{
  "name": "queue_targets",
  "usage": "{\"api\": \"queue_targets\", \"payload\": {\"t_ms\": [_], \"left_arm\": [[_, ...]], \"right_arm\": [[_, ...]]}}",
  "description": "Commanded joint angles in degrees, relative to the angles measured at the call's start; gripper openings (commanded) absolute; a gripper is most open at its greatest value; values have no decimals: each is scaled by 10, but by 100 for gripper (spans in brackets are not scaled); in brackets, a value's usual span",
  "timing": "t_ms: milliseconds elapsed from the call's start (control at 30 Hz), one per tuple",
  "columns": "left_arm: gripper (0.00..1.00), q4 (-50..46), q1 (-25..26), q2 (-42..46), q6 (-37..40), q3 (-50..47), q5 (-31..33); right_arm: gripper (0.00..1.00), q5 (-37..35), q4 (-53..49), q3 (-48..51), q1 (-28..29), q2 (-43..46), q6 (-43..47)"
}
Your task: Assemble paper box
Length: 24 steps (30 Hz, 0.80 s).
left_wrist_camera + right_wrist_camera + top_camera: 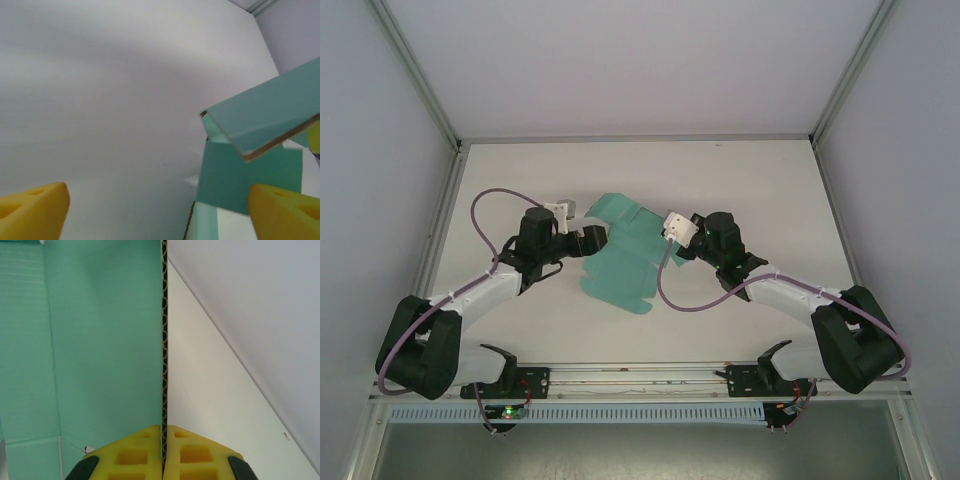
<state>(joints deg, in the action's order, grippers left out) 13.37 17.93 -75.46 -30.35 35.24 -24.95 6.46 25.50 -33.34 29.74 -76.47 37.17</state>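
The paper box (pixel 620 268) lies near the middle of the table (pixel 770 190), between the two arms. It is an unfinished teal sheet with some panels raised, and its long axis runs roughly from the far side toward the arms' bases. The right hand (pixel 670 240) is clenched on the sheet's right-side panel. In the right wrist view its yellow pads (pixel 135 455) meet on the corrugated edge of the paper box (pixel 100 340), and that panel stands upright, edge-on to the camera. The left hand (pixel 592 240) sits against the opposite, left side of the sheet and is released, with its yellow fingertips (pixel 285 210) spread wide and nothing between them. In the left wrist view a folded flap of the paper box (pixel 250 125) hangs off to one side, above and just beside one fingertip, while the rest of the gap faces bare table (pixel 100 100). The coming move probably turns on this offset. With the right side pinned, the left hand is the free and nearer one for the left flap, and it would have to shift sideways toward the card before closing.
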Motion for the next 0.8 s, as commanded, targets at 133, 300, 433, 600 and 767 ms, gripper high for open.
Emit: {"api": "queue_targets", "payload": {"t_ms": [133, 300, 433, 600, 767], "left_arm": [[74, 131, 6, -49, -5, -8, -74], [55, 165, 14, -93, -22, 3, -95], [28, 175, 18, -109, -31, 11, -109], [0, 133, 24, -93, -10, 14, -69], [4, 89, 25, -74, 8, 18, -45]], "right_arm": [[0, 53, 0, -10, -4, -7, -28], [0, 76, 6, -8, -13, -1, -44], [0, 78, 7, -8, -18, 0, -48], [0, 73, 6, -7, -19, 1, -47], [0, 59, -2, -11, -19, 3, -36]]}}
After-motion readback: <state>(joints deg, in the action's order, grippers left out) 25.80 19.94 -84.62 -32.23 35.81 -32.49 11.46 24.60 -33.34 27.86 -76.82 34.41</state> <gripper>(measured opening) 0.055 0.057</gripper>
